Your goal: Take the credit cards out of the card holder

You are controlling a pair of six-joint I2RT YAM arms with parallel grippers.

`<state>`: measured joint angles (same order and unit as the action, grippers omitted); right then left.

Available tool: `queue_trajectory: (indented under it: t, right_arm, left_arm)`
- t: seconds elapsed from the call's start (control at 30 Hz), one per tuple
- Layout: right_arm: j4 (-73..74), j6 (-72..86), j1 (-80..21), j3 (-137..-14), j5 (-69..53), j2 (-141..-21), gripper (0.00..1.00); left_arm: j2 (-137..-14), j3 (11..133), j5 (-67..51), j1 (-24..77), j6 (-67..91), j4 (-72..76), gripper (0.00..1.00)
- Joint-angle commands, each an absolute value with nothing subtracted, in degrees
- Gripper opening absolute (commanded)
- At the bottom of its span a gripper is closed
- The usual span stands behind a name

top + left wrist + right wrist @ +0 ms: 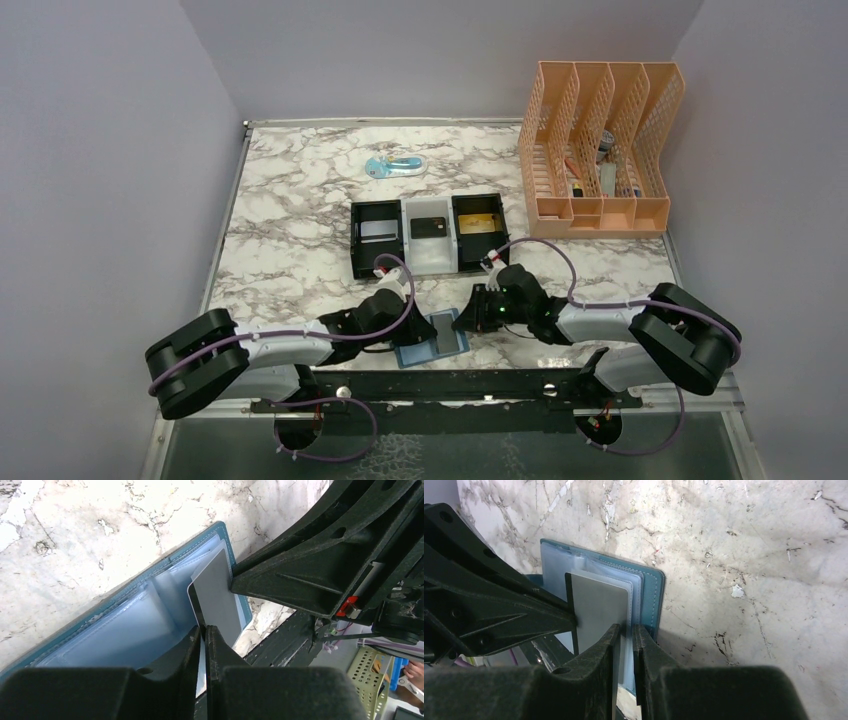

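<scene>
We see plain lilac-grey walls point(100, 150) at left, top and right. Between them, centre frame, we find a marble-patterned table point(290, 200)

No txt/nos. legible anywhere; grey card point(215, 597) face blank.

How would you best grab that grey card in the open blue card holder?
Pinch the grey card at its bare edge, clear of the plastic pockets, coming from the left, as the left claw does. It is thin and flat, so squeeze its two faces.
</scene>
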<state>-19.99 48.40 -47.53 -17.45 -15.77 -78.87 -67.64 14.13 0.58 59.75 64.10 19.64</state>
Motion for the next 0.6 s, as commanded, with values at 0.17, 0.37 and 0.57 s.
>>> queue_trajectory:
  t: [0.17, 0.37, 0.57]
  right_arm:
    - [-12.0, 47.2, -47.8, -15.6, -12.3, -81.8, 0.17]
    - [-11.9, 47.0, -47.8, -16.0, -12.4, -81.8, 0.17]
    - [-11.6, 46.7, -47.8, -16.4, -12.7, -81.2, 0.16]
  left_arm:
    - [-64.0, 13.1, 2.3, 60.0, 65.4, 19.6, 0.06]
    - [-62.3, 15.2, 4.1, 60.0, 63.9, 12.4, 0.06]
    - [-60.6, 14.6, 4.8, 60.0, 64.1, 11.4, 0.06]
